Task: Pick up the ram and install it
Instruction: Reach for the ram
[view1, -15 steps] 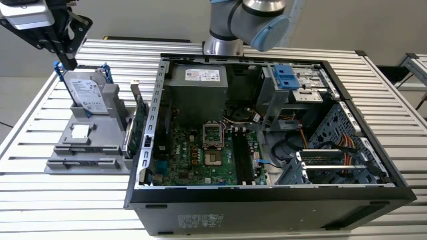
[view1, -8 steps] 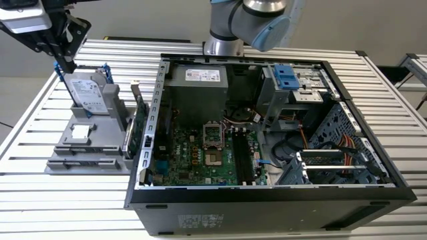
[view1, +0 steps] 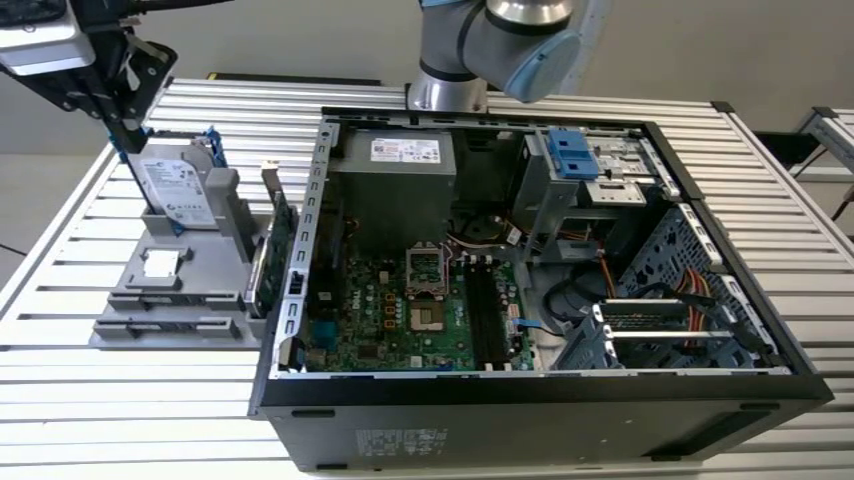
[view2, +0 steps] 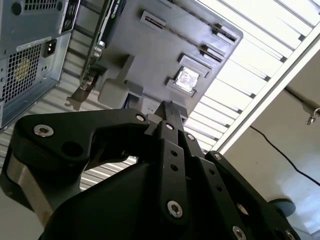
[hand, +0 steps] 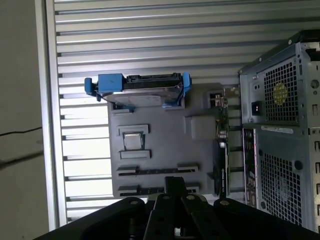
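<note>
The gripper (hand: 175, 182), clenched as it seems, hangs above the grey holder (hand: 160, 145) near the bench's (hand: 150, 30) edge.

The gripper (hand: 175, 182) points at the grey holder tray (hand: 160, 145), jaws pressed together. Two long slots (hand: 155, 170) lie nearest the jaws. Beyond them sits a small square chip (hand: 132, 141). Farthest from the jaws stands the hard drive (hand: 140, 92) in its blue frame. An expansion card (hand: 221, 145) stands on edge between tray and computer case (hand: 280, 130). All rest on the slatted counter (hand: 150, 40).
</note>
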